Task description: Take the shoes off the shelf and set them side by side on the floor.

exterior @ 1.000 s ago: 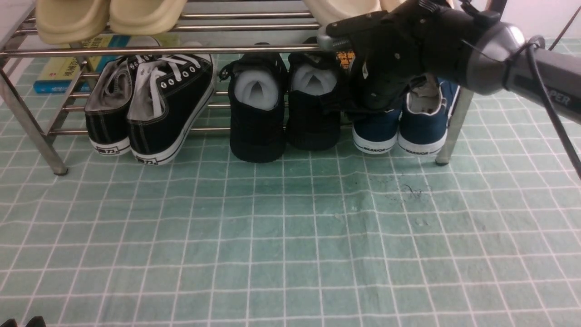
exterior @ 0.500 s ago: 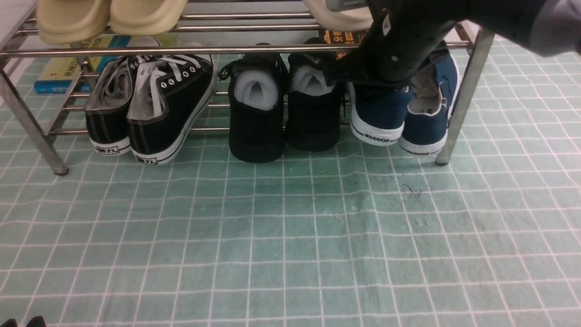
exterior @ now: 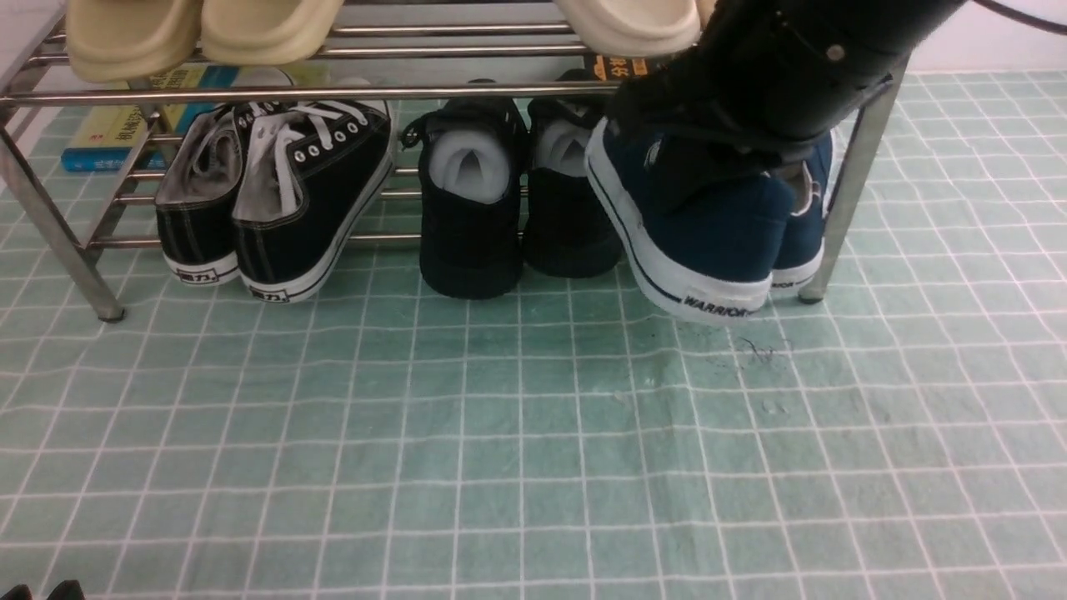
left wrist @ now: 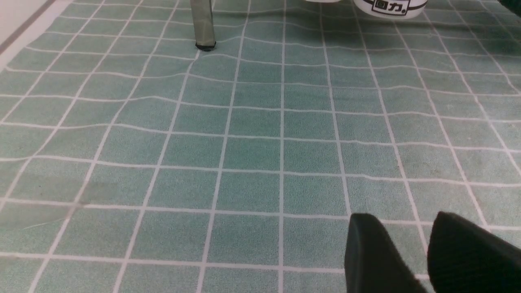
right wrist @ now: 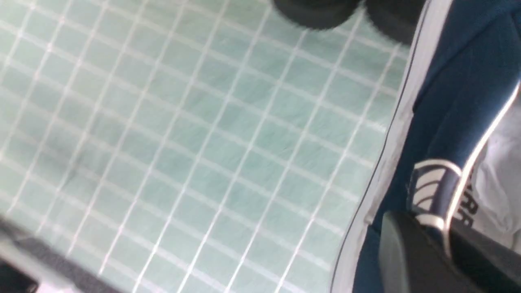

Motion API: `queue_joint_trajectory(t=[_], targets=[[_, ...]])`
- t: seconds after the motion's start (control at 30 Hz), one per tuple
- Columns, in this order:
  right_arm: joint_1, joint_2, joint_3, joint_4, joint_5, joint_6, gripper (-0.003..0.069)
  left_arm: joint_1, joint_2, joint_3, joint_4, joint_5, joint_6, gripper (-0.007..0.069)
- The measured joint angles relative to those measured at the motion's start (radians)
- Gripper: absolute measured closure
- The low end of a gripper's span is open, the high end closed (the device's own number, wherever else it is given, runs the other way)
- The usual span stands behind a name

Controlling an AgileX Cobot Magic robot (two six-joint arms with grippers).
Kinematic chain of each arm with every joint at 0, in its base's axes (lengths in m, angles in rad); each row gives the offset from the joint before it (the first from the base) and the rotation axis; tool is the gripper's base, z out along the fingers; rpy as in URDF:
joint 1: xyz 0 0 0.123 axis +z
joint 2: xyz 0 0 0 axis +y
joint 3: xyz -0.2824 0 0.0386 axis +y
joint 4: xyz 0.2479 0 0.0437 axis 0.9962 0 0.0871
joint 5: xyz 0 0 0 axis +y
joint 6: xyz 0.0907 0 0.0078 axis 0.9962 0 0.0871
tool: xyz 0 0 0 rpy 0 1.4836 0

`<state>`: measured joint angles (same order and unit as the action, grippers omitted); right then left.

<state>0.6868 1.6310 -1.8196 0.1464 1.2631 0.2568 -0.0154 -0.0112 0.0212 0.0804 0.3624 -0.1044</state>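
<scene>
- Pulled up and out from the shelf (exterior: 854, 183) since a second ago, one navy shoe (exterior: 708, 225) hangs tilted over the floor (exterior: 533, 433); its mate (exterior: 807, 242) sits behind it.
- Clamped on its collar is the right hand (right wrist: 445, 244); the left hand (left wrist: 405, 224) is apart, empty.
- Probably light, soft canvas: a collar hold may let it swing.

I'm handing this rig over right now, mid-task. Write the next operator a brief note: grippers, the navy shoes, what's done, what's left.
Right gripper: shut on the side of the collar of one navy blue canvas slip-on shoe, held tilted, heel out past the silver metal shelf's front.
Left gripper: open, empty, low over the pale green gridded floor.
Second navy shoe: on the lower tier beside the shelf's right front leg.
Done: first shoe gripped.
Left: set it on the floor, fetch the second, place them side by side.
</scene>
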Motion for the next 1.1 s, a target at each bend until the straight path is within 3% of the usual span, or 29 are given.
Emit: queue_joint_trajectory(t=[0.23,0.37,0.67,0.9,1.1], targets=[[0.256,-0.069,0.215,0.003,0.002,0.133,0.0615,0.0,0.0,0.0,0.0,0.0,0.0,0.0382],[0.338,-0.023,0.301,-0.034,0.001,0.21,0.0615,0.0,0.0,0.0,0.0,0.0,0.0,0.0382],[0.289,0.117,0.321,-0.278,-0.143,0.345,0.0615,0.0,0.0,0.0,0.0,0.0,0.0,0.0382],[0.2,0.185,0.321,-0.3,-0.214,0.378,0.0615,0.0,0.0,0.0,0.0,0.0,0.0,0.0382],[0.183,0.244,0.32,-0.299,-0.285,0.417,0.0592,0.0,0.0,0.0,0.0,0.0,0.0,0.0382]])
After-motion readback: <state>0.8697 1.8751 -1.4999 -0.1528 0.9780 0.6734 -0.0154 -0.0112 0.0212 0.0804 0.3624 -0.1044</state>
